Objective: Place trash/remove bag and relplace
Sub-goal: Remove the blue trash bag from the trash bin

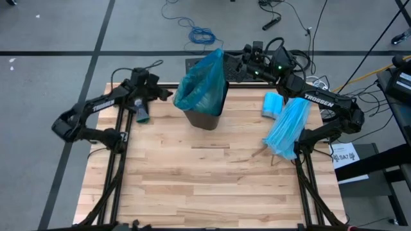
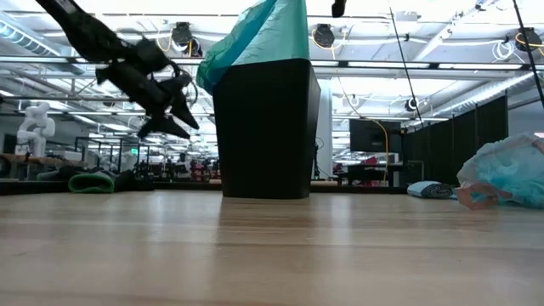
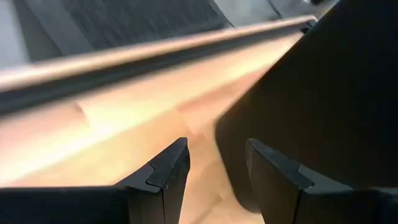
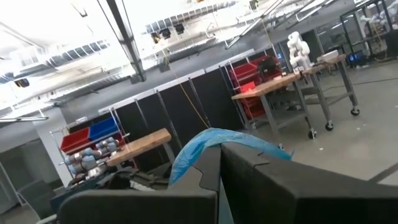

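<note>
Your right end effector (image 1: 226,64) sits at the far edge of the tabletop (image 1: 212,186), just beside the top of the bag (image 1: 202,83), its fingers pressed together on a fold of the teal plastic; the right wrist view shows blue film pinched between the closed fingers (image 4: 205,180), and the low view shows the plastic drawn up to a peak above the bin (image 2: 268,127). The bag still sits in the black bin, standing near the far middle of the tabletop, with its body bunched over the rim; its long axis runs upright, straight out of the bin. So the relation to mind is vertical: the bag hangs below and slightly left of your right end effector, and I judge a clean lift needs to go straight up along that axis, or the bin may tip or drag.

Your left end effector (image 1: 168,94) hovers just left of the bin, fingers spread and holding nothing; its wrist view shows the bin's dark wall close by one fingertip; it is well placed to steady the bin.

The paler blue bag (image 1: 287,128) lies well apart at the right side; no loose trash is visible to me.
</note>
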